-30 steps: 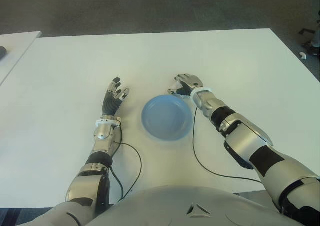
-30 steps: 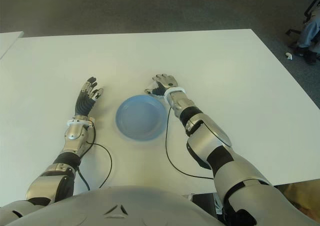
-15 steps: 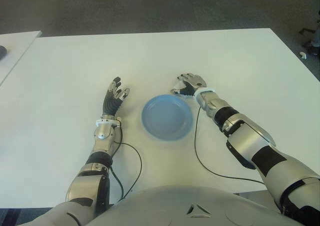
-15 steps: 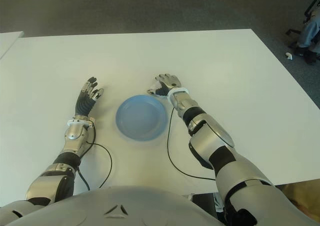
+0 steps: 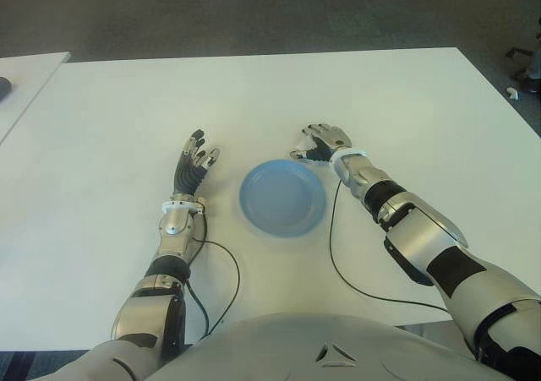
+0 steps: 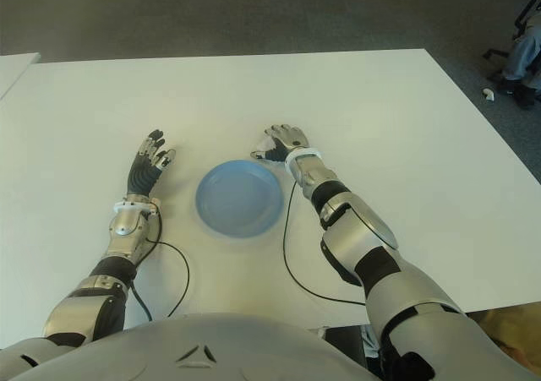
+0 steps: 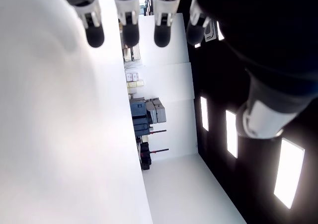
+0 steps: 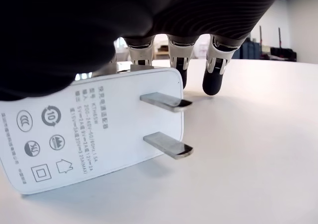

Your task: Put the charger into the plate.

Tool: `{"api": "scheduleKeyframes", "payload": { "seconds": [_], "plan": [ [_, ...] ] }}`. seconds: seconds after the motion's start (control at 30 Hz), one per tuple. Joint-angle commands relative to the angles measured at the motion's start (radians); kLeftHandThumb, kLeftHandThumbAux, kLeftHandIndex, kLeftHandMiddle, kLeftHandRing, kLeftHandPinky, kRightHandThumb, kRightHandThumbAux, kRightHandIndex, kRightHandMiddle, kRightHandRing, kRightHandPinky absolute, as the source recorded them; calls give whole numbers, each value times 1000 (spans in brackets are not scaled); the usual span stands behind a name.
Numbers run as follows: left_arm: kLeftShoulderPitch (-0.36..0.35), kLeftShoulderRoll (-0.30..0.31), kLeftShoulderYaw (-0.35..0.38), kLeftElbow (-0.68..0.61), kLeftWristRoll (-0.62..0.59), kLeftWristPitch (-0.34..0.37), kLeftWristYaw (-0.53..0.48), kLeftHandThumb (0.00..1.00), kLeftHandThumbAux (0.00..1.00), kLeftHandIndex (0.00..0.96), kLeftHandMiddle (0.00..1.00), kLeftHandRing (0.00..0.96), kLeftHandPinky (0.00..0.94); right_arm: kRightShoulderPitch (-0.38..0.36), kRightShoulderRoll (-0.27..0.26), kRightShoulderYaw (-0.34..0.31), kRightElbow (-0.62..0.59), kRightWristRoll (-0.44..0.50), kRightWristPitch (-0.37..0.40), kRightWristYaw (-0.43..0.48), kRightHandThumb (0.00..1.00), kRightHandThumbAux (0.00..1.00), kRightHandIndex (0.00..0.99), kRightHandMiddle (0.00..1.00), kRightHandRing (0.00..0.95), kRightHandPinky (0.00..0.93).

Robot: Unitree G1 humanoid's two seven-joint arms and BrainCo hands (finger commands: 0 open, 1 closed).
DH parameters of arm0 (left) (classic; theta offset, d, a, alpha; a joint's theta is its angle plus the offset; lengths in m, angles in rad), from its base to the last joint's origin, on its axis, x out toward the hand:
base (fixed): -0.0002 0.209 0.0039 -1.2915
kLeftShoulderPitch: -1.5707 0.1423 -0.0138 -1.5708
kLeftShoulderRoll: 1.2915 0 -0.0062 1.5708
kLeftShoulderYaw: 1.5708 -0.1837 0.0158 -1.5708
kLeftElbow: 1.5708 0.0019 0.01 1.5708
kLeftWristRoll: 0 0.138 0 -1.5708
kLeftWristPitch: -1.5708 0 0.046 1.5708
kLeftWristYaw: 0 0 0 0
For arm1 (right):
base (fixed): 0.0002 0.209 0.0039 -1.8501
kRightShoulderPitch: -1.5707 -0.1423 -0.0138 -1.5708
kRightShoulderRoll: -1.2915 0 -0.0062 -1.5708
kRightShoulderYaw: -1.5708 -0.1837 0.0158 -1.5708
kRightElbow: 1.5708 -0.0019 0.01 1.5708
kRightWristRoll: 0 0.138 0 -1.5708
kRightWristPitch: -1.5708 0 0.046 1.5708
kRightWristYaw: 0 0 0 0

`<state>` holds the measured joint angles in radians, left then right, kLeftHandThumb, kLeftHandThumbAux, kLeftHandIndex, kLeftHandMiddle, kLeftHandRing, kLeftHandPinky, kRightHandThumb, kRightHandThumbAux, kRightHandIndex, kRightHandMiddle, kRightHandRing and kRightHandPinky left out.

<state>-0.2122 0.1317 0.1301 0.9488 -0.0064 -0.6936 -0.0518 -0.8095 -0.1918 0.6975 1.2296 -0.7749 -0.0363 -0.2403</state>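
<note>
The charger (image 8: 94, 134) is a white plug block with two flat metal prongs. It shows best in the right wrist view, lying on the white table (image 5: 380, 94) under my right hand (image 5: 319, 140). That hand is curled over it, palm on top and fingertips (image 8: 176, 60) down along its far side. The hand is just beyond the far right rim of the blue plate (image 5: 281, 199), which has nothing in it. In the eye views the hand partly hides the charger. My left hand (image 5: 193, 166) shows flat to the left of the plate, fingers stretched out and holding nothing.
Thin black cables (image 5: 334, 246) trail from both wrists across the near part of the table. A second white table (image 5: 25, 77) stands at the far left. A seated person's legs and a chair base (image 6: 520, 51) show on the floor at the far right.
My right hand and forearm have shifted slightly to the right, staying over the charger. The left hand and the plate have not moved.
</note>
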Motion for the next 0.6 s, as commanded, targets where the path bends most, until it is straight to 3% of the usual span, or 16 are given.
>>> {"api": "scheduleKeyframes", "payload": {
  "seconds": [0.03,0.6],
  "plan": [
    [227,-76,-38,182,25,144,-8,38,585,17,78,72,65,70,-41,-13,14,9,-27,11,398,148,0,0,0,0],
    [225,-70,-27,187,9,134,-45,56,579,14,61,56,51,113,-127,-12,-20,0,-100,-10,367,143,0,0,0,0]
  ]
}}
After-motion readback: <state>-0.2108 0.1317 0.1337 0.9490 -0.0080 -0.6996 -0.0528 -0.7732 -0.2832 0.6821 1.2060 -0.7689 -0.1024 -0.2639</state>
